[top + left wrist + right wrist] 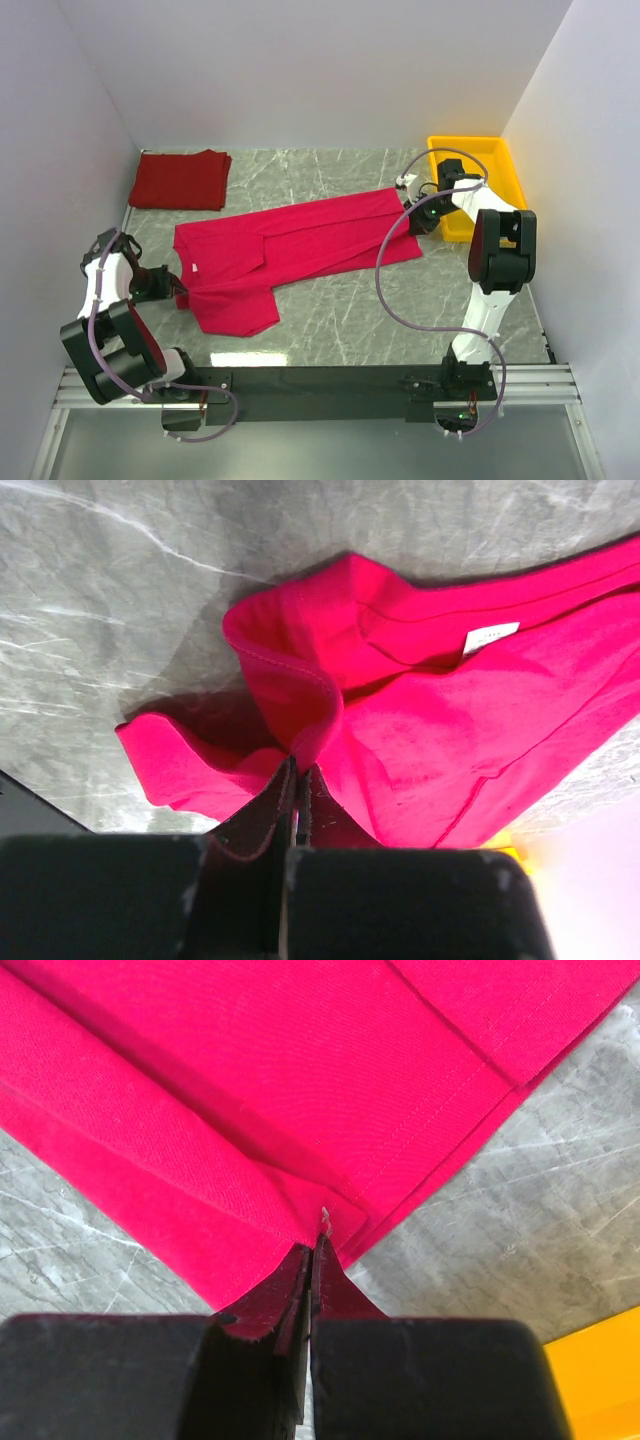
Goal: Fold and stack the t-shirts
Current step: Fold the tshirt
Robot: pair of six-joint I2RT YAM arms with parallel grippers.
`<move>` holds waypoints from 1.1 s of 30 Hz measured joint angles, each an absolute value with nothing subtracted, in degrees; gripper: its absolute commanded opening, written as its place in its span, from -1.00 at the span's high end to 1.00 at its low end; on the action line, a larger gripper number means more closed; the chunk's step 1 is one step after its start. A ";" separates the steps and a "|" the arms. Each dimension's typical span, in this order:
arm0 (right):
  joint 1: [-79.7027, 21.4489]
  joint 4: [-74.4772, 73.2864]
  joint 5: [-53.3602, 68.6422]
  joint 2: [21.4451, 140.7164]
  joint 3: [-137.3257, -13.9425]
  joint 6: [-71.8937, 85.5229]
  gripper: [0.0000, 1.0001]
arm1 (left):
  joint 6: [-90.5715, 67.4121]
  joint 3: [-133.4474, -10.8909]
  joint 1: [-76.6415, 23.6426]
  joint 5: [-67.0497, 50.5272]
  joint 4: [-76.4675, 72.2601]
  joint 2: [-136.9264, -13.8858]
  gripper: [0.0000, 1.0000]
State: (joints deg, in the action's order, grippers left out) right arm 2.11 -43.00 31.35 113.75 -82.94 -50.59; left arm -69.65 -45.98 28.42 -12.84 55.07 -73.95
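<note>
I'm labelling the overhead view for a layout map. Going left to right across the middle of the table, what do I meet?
left gripper → crimson t-shirt → right gripper → yellow tray

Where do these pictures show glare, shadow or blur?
Top external view: even light, sharp. Left wrist view: washed-out glare at the lower right corner; shadow under the lifted fold of the bright crimson cloth t-shirt. Right wrist view: weave sharp, black fingers blurred.

White-and-black left arm (105, 285) and right arm (500, 250) trail looping lilac cables (378, 272) (pincer fingers (262, 1308) matte black).
</note>
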 measured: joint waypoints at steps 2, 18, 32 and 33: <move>2.11 -42.98 31.16 113.75 -82.94 -50.61 1.00 | -69.60 -46.15 28.42 -12.84 54.98 -74.17 0.99; 2.13 -41.58 29.36 113.21 -79.90 -50.57 1.00 | -68.10 -50.43 28.42 -12.80 54.43 -77.32 0.99; 3.75 -41.21 30.63 106.74 -75.44 -49.95 1.00 | -66.83 -50.70 28.42 -12.91 53.93 -79.35 0.99; 3.97 -41.47 31.07 105.73 -75.16 -49.98 1.00 | -66.78 -50.70 28.42 -13.06 53.82 -79.35 0.99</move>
State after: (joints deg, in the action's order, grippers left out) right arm 3.97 -41.47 31.07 105.73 -75.16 -49.98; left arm -66.78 -50.70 28.42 -13.06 53.82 -79.35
